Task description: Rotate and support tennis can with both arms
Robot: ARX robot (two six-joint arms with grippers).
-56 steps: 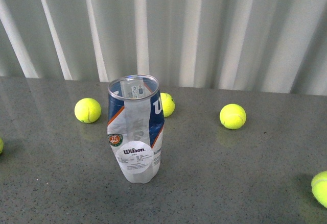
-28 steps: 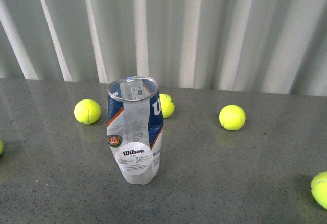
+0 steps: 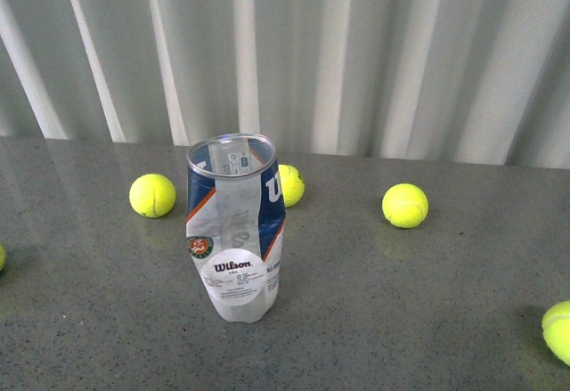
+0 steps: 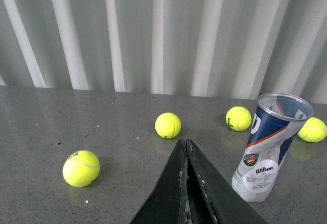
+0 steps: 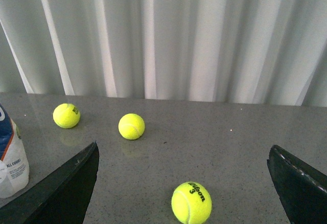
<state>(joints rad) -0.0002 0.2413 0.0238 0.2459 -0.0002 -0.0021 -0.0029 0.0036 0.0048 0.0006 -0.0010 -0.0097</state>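
The tennis can point(image 3: 235, 228) stands upright on the grey table point(image 3: 401, 293), open metal rim up, Wilson label and round emblem facing me. Neither arm shows in the front view. In the left wrist view my left gripper point(image 4: 185, 143) is shut and empty, its black fingers pressed together, pointing past the near side of the can point(image 4: 267, 146), apart from it. In the right wrist view my right gripper point(image 5: 184, 152) is open wide and empty. A tennis ball point(image 5: 191, 202) lies between its fingers, and only the can's edge point(image 5: 11, 158) shows beside one finger.
Tennis balls lie around the can: one point(image 3: 152, 194) to its left, one point(image 3: 290, 183) just behind it, one point(image 3: 405, 205) to the right, one point(image 3: 557, 330) at the right edge. A white pleated curtain point(image 3: 356, 52) closes the table's far side.
The front view has shifted very slightly; the can and balls sit a touch lower-left than a second ago. Nothing else has changed.
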